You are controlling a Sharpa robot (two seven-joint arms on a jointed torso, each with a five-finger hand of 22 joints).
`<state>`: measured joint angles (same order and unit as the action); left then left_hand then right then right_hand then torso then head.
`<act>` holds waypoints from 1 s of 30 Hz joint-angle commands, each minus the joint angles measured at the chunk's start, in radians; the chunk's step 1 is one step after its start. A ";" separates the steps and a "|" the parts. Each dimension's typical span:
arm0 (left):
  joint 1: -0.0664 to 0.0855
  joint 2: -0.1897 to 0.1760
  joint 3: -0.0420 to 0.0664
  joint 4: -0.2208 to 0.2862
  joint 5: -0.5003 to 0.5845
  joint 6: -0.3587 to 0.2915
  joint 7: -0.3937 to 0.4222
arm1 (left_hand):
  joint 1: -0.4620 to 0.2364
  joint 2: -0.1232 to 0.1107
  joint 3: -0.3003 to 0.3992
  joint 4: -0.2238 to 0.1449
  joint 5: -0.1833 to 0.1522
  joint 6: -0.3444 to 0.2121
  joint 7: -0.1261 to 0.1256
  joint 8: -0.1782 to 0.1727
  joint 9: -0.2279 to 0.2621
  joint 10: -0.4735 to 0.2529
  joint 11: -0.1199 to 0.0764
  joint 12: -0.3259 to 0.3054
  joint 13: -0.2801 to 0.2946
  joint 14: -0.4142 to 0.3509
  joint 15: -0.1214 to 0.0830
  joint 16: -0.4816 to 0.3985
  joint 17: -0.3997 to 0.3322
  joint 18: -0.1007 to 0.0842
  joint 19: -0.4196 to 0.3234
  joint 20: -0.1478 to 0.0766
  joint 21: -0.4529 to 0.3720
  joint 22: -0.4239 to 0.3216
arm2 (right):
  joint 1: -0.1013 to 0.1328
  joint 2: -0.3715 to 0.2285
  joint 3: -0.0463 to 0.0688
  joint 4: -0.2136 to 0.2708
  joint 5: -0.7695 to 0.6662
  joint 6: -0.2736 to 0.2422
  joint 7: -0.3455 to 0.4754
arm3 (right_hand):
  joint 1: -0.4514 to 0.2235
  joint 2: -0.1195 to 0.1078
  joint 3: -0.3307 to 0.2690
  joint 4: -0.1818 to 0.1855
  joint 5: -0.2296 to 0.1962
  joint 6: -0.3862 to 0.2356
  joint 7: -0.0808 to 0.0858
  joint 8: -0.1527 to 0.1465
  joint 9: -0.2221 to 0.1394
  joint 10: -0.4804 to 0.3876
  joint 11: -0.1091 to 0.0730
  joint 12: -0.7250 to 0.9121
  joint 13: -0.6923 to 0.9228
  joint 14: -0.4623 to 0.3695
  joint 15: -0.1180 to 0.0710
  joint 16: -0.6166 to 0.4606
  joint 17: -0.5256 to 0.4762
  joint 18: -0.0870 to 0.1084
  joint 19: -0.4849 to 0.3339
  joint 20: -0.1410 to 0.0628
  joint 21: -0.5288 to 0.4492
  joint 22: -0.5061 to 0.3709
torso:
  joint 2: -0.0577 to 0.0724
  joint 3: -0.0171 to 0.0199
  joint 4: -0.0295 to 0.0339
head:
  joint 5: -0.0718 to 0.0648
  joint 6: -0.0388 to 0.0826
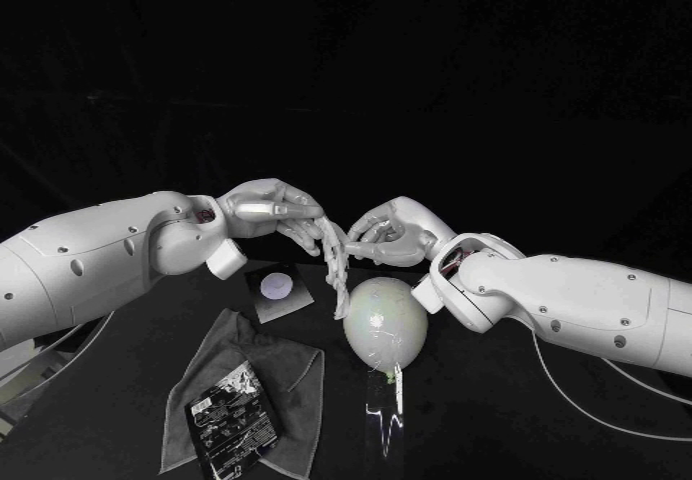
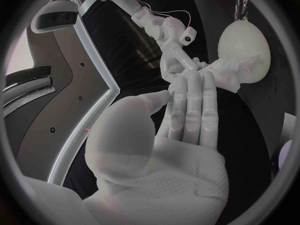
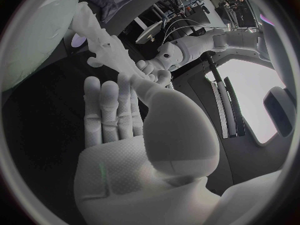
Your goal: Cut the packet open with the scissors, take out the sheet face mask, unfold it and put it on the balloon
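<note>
On the head view, I am pinching the sheet face mask [image 1: 340,270] at its top with both my left hand [image 1: 274,212] and my right hand [image 1: 387,238]. It is hanging as a narrow strip just above the balloon [image 1: 385,322], and the packet [image 1: 234,415] is lying on a grey cloth [image 1: 289,365]. On the left wrist view, my fingertips [image 2: 195,80] are meeting the mask in front of the balloon. On the right wrist view, my thumb and fingers are closing on it.

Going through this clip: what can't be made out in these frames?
Head view: sheet mask bunched between left robot hand and right robot hand; its unfolding unclear.
Head view: packet too small to show a cut.
Head view: glint below balloon too dim to identify.
</note>
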<state>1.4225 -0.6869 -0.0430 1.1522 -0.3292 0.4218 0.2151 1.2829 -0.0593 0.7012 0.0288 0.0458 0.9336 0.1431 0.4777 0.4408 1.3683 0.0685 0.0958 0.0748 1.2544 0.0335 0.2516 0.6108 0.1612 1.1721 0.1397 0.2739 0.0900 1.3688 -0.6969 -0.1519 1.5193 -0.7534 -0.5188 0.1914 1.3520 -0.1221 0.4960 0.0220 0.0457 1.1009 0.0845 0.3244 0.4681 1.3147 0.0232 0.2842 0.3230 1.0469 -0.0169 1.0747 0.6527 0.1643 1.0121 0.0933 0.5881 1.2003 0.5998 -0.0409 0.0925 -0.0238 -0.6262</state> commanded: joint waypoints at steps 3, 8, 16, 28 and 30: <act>0.002 0.002 0.001 0.003 -0.009 -0.003 0.010 | 0.012 0.000 0.016 -0.018 0.003 0.004 -0.006 0.004 0.059 0.006 0.002 0.004 0.002 0.000 -0.008 0.006 0.002 0.020 0.002 -0.001 0.004 0.001 | 0.000 -0.002 0.000 0.005 -0.007 -0.002 0.015 | 0.009 0.006 0.014 -0.005 0.003 -0.011 -0.001 0.015 0.009 0.008 -0.002 0.009 0.008 0.007 -0.005 0.008 0.000 0.011 0.006 -0.002 0.019 0.016 | 0.000 -0.0003 0.0003 | -0.001 0.000; 0.002 0.005 0.001 0.000 -0.024 -0.012 0.012 | 0.012 0.000 0.016 -0.018 0.003 0.004 -0.006 0.004 0.059 0.006 0.002 0.004 0.002 0.000 -0.008 0.006 0.002 0.020 0.002 -0.001 0.004 0.001 | 0.000 -0.007 0.000 0.010 0.007 -0.004 0.020 | -0.008 -0.007 0.011 0.000 0.003 -0.009 -0.008 0.028 0.014 0.010 -0.004 0.017 0.015 0.010 -0.006 0.014 0.000 0.008 0.012 -0.002 0.041 0.032 | 0.000 -0.0003 0.0003 | -0.001 -0.001; 0.002 0.008 0.001 0.001 -0.041 -0.018 0.014 | 0.012 0.000 0.015 -0.018 0.003 0.004 -0.006 0.004 0.060 0.006 0.002 0.004 0.002 0.000 -0.008 0.006 0.002 0.020 0.002 -0.001 0.004 0.001 | 0.000 -0.006 0.001 0.000 0.021 -0.044 0.006 | -0.005 0.010 0.034 -0.002 0.003 -0.014 -0.008 0.045 0.022 0.024 -0.009 0.032 0.029 0.020 -0.012 0.026 0.001 0.000 0.045 -0.007 0.108 0.066 | 0.001 -0.0003 0.0007 | -0.002 0.000; 0.002 0.006 0.001 0.011 -0.048 -0.044 0.027 | 0.011 0.001 0.015 -0.016 0.003 0.003 -0.005 0.004 0.061 0.006 0.002 0.004 0.002 0.000 -0.008 0.006 0.003 0.019 0.001 -0.001 0.004 0.002 | 0.032 -0.006 0.009 -0.034 0.046 -0.126 -0.037 | -0.015 0.009 0.061 -0.015 0.003 -0.022 -0.010 0.082 0.043 0.029 -0.013 0.054 0.058 0.043 -0.018 0.050 0.013 -0.008 0.078 -0.013 0.178 0.109 | -0.001 -0.0008 0.0007 | -0.007 0.001; 0.002 0.006 0.001 0.010 -0.048 -0.056 0.029 | 0.011 0.001 0.015 -0.016 0.003 0.003 -0.005 0.004 0.061 0.006 0.002 0.004 0.002 0.000 -0.008 0.006 0.003 0.019 0.001 -0.001 0.004 0.002 | 0.040 -0.008 0.010 -0.036 0.048 -0.126 -0.041 | -0.015 0.009 0.063 -0.016 0.003 -0.023 -0.010 0.084 0.044 0.029 -0.014 0.056 0.060 0.044 -0.018 0.051 0.013 -0.009 0.080 -0.014 0.182 0.111 | -0.001 -0.0008 0.0010 | -0.008 0.002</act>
<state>1.4224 -0.6826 -0.0434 1.1602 -0.3745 0.3921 0.2223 1.2855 -0.0567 0.7012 0.0289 0.0457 0.9328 0.1438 0.4784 0.4412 1.3668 0.0701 0.0958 0.0754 1.2545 0.0288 0.2516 0.6124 0.1611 1.1721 0.1397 0.2738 0.0907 1.4060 -0.7034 -0.1424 1.4848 -0.7162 -0.6121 0.1678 1.3392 -0.1211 0.5526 0.0066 0.0463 1.0785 0.0817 0.4053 0.5025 1.3350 0.0106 0.3348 0.3815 1.0831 -0.0372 1.1196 0.6652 0.1610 1.0860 0.0806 0.7642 1.3079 0.5989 -0.0414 0.0931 -0.0305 -0.6250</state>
